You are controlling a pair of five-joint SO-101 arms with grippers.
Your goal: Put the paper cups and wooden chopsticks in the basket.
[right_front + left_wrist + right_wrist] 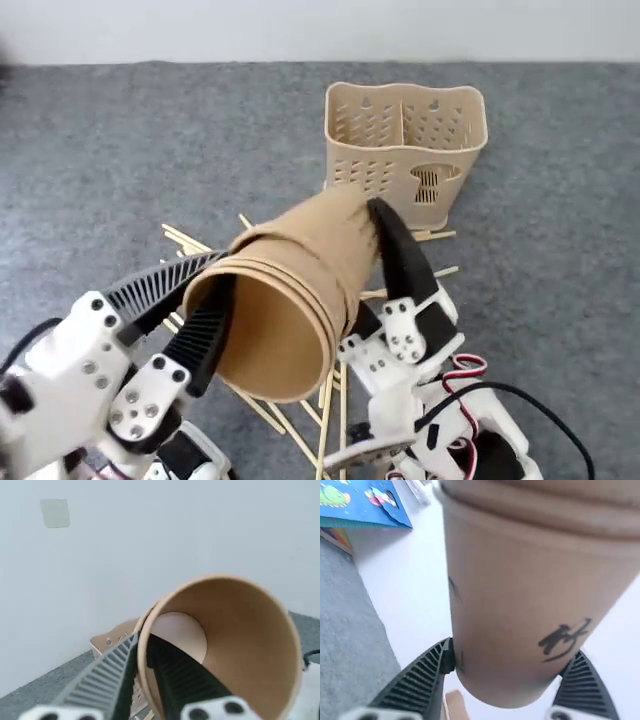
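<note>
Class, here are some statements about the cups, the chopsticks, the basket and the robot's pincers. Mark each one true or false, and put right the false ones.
1. The left pincer grips the nested paper cups at their rim. True.
2. The paper cups stand inside the basket. False: they are held on their side, outside the basket.
3. Wooden chopsticks lie scattered on the grey surface. True.
4. Both fingers of the left pincer are outside the cups. False: one finger is inside the mouth and the other is outside the wall.
5. The basket lies tipped over. False: it stands upright, open side up.
</note>
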